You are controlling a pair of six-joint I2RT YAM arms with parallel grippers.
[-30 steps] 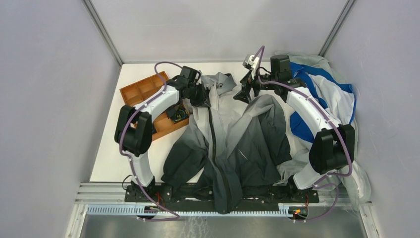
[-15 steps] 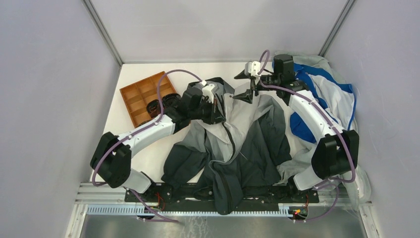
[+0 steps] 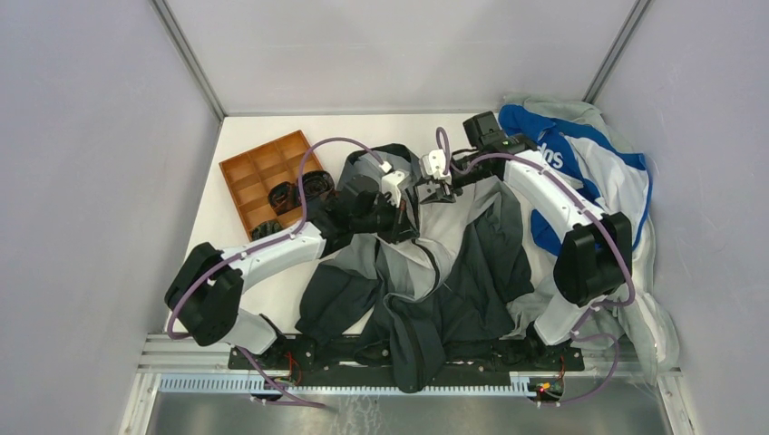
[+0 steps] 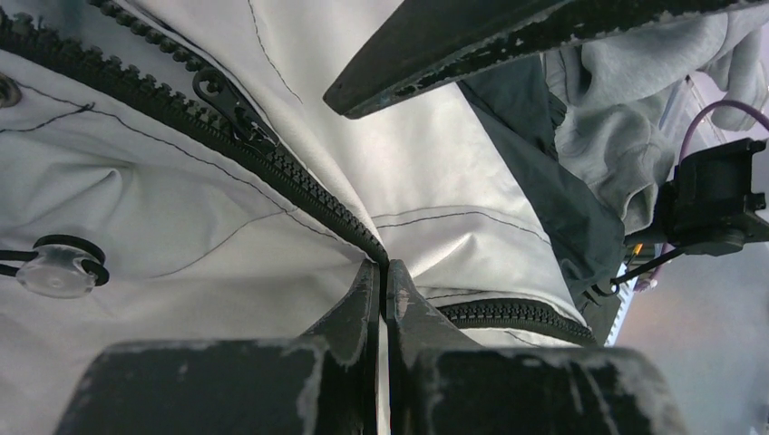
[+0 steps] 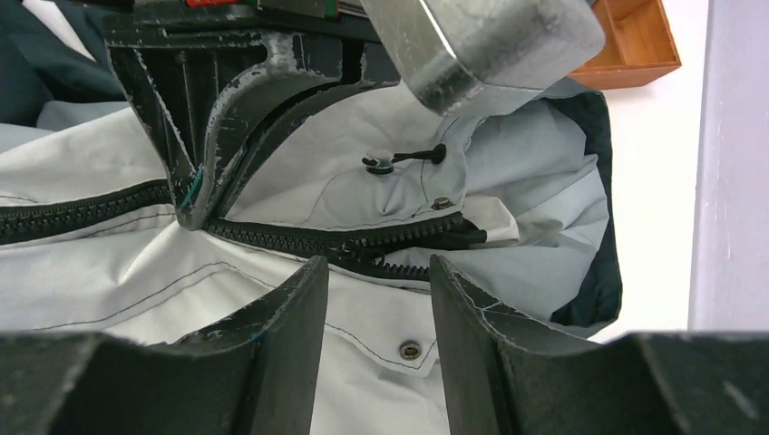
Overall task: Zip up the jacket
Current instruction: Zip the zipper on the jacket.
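Pinching the jacket zipper edge, left end effector clamped shut, right end effector part open, fingers straddling the zipper just beside it, jacket spread mid bench, collar toward far edge, hem over near edge

Bright, even light, soft shadows; left fingers and right fingers look blurred close up, the top view sharp.
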